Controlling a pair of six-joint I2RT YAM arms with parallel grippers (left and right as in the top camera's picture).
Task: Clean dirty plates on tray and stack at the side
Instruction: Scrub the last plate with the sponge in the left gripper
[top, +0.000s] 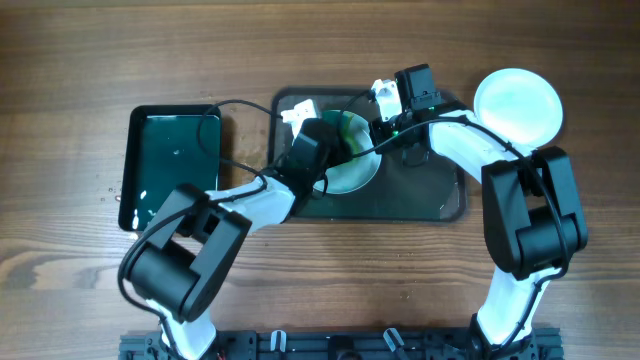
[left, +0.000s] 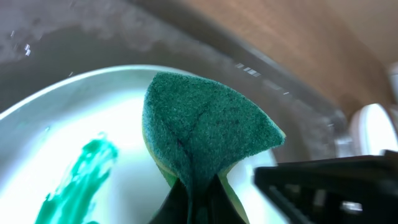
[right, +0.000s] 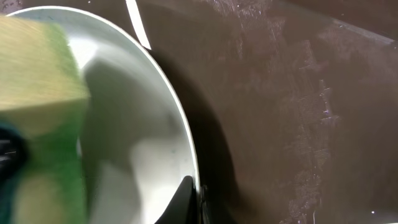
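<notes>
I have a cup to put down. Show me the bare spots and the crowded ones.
Bare wood lies in front of the grey tray, between the left arm and the right arm, and beyond the green-lined tray. The grey tray's right end is bare too. Crowded: its middle, around the plate and sponge.

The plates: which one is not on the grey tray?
The white plate at the far right, resting on wood beside the tray; the other plate lies on the tray.
</notes>
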